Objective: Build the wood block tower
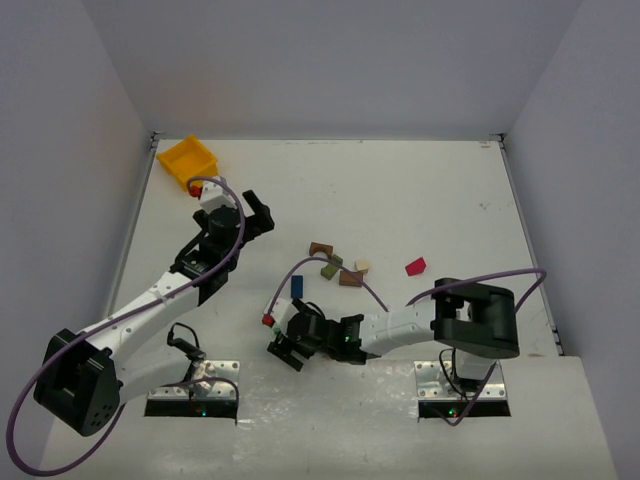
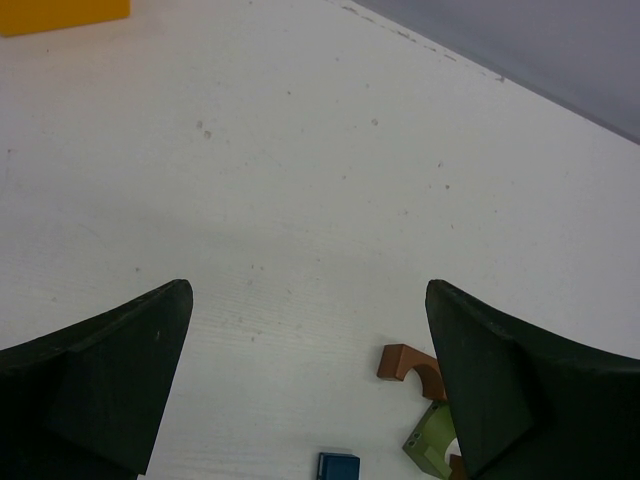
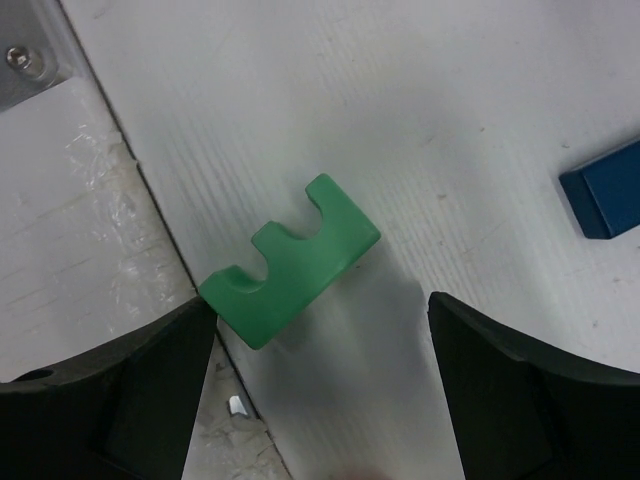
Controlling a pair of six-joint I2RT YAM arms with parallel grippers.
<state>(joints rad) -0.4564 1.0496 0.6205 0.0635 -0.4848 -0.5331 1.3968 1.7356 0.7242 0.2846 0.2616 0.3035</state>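
The wood blocks lie loose on the white table, and no stacked tower shows in any view. A green double-arch block (image 3: 290,260) lies flat by the table's front seam. My right gripper (image 3: 320,305) (image 1: 284,352) is open just behind it, with the left fingertip (image 3: 195,325) close to the block's near corner. A blue block (image 3: 605,190) (image 1: 297,286) sits further off. My left gripper (image 2: 308,290) (image 1: 262,215) hangs open over bare table. A brown arch (image 2: 405,362) (image 1: 320,249), an olive block (image 2: 432,445) (image 1: 330,268) and the blue block (image 2: 338,466) lie below it.
A yellow bin (image 1: 188,160) (image 2: 60,12) stands at the back left corner. A brown block (image 1: 350,279), a pale block (image 1: 362,266) and a red block (image 1: 416,266) lie mid-table. Grey walls close in the table on three sides.
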